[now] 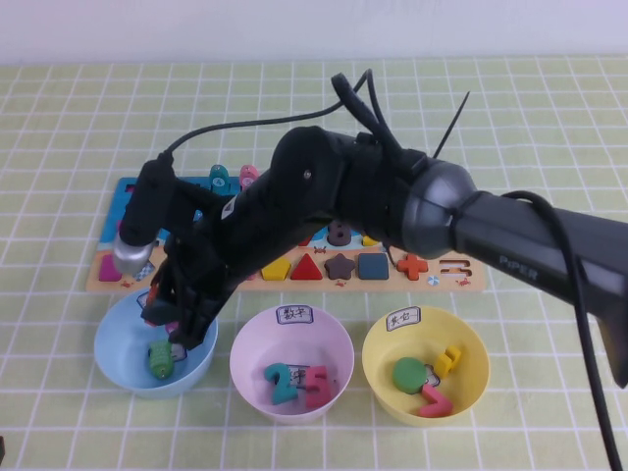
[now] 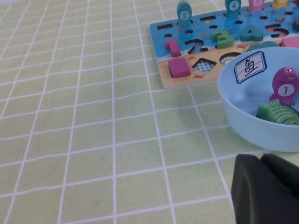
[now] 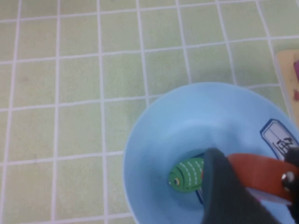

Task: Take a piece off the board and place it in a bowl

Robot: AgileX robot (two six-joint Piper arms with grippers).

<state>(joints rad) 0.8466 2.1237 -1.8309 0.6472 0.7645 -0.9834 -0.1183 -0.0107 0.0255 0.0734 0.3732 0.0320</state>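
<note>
My right arm reaches across the board (image 1: pixel 432 277) and down to the light blue bowl (image 1: pixel 116 345), which carries a white label (image 2: pixel 250 66). My right gripper (image 3: pixel 257 186) hangs just above the bowl's inside (image 3: pixel 154 154). It is shut on the orange piece (image 3: pixel 256 178), which sits between the dark fingers (image 3: pixel 224 198). In the high view this gripper (image 1: pixel 175 319) covers part of the bowl. A green fish (image 3: pixel 187 174) and a pink fish (image 2: pixel 284 86) lie in the bowl. My left gripper (image 2: pixel 264 186) hangs above the cloth next to the bowl, fingers together and holding nothing.
A pale pink bowl (image 1: pixel 291 339) holding number pieces and a yellow bowl (image 1: pixel 425 343) holding shape pieces stand to the right of the blue one. Fish pieces (image 2: pixel 183 11) stand upright along the board's far edge. A green checked cloth (image 2: pixel 70 116) covers the table.
</note>
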